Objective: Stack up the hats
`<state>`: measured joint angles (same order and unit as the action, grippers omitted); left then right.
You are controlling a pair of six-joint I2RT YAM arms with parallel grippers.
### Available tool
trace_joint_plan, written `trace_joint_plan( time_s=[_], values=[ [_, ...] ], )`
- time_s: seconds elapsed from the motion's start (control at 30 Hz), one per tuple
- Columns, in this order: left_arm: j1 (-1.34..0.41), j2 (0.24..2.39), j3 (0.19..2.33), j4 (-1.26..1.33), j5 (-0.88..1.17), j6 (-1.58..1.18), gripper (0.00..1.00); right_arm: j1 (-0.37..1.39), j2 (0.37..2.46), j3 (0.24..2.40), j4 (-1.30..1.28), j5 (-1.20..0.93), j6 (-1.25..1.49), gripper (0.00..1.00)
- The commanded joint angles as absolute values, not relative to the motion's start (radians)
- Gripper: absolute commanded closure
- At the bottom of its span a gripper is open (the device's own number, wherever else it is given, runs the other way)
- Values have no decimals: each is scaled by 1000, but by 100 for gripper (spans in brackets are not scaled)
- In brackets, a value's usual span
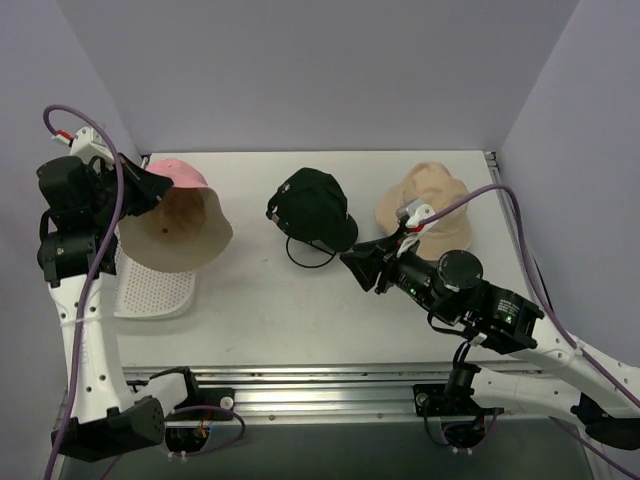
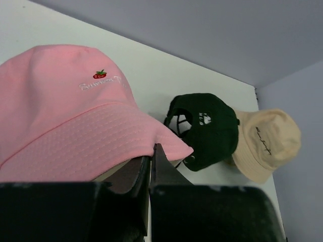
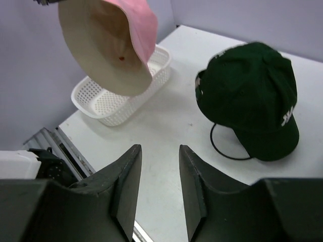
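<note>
My left gripper (image 1: 150, 190) is shut on the brim of a pink bucket hat (image 1: 180, 225) and holds it in the air at the left, its beige lining facing the camera. In the left wrist view the pink hat (image 2: 65, 116) fills the left, pinched at my left gripper (image 2: 150, 157). A dark green baseball cap (image 1: 315, 208) sits mid-table on a thin wire frame (image 1: 305, 255). A beige bucket hat (image 1: 425, 205) sits at the back right. My right gripper (image 1: 358, 268) is open and empty, just right of the green cap (image 3: 252, 96).
A white perforated basket (image 1: 150, 290) lies on the table below the held pink hat, near the left edge; it also shows in the right wrist view (image 3: 108, 98). The table's metal front rail (image 1: 320, 385) runs along the near edge.
</note>
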<state>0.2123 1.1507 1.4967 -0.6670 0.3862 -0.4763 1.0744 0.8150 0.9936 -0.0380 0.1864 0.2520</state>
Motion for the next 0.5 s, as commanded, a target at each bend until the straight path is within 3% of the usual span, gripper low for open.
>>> trace_joint_plan(
  time_s=[0.0,0.27,0.47],
  values=[
    [215,1040,1551,-701,577,-451,98,1077,867,1104,-58,100,252,67],
    [198,879,1485,-729,785,-495,98,1078,985,1294,-77,-57,196,46],
    [189,753,1378,-649,933,-615,97,1075,1067,1356,-20,-135,181,38]
  ],
)
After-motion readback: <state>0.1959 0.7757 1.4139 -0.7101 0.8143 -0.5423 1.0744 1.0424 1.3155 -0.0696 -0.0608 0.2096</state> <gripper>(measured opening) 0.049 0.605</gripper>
